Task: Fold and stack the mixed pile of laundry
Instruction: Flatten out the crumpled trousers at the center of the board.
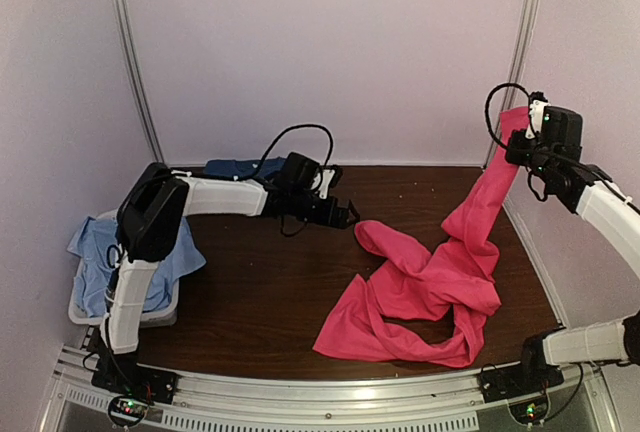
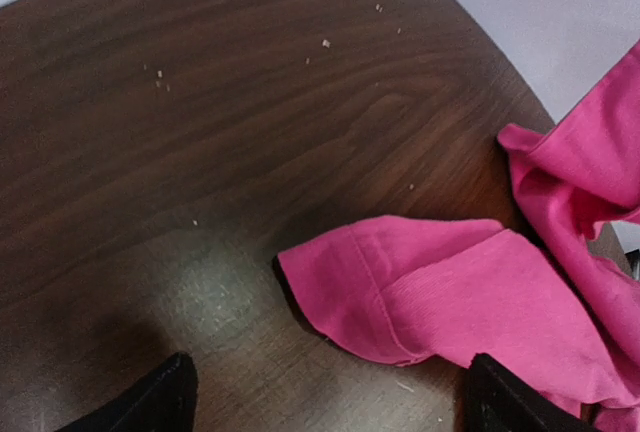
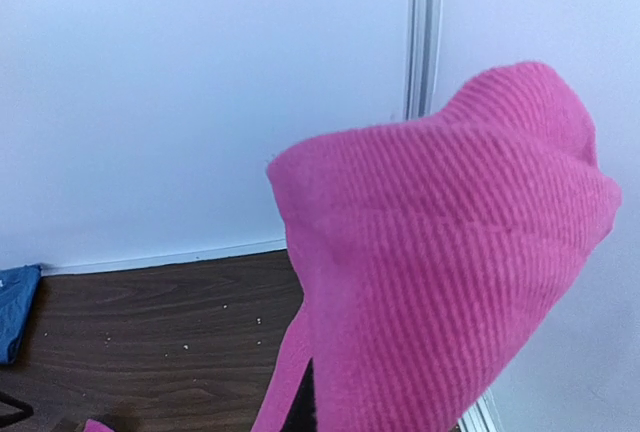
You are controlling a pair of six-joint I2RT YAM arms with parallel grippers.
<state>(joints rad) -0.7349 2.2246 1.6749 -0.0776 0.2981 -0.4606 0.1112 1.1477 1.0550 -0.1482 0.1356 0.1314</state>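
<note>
The right gripper (image 1: pixel 522 140) is clenching a bunched corner of the magenta-pink shirt (image 1: pixel 425 287) and holding it high above the table's (image 1: pixel 260 292) far right corner, close to the metal frame post (image 1: pixel 527 12). In the right wrist view the ribbed pink cloth is covering the fingers and blocking the centre-right of the scene.

From that raised corner the shirt is hanging down as a narrow taut band, then spreading over the right half of the table. Its long axis is running diagonally, from the far right corner down toward the near middle edge. One folded flap is reaching leftward, pointing at the left arm.

The left gripper (image 1: pixel 345 215) is hovering low over the table's middle with its jaws standing wide and nothing between them. Its two dark fingers (image 2: pixel 165 397) are framing bare wood, and the rounded end of the pink flap is lying just ahead of them, nearer the right finger. Pale crumbs (image 2: pixel 325 44) are dotting the wood farther out.

Behind the left arm, the dark blue T-shirt (image 1: pixel 235 168) is lying against the back wall, partly hidden by the arm and its looping black cable (image 1: pixel 300 132). At the left edge, the pale light-blue cloth (image 1: pixel 95 247) is draping over the white basket (image 1: pixel 150 314), with the left arm's upright link standing in front of it.
</note>
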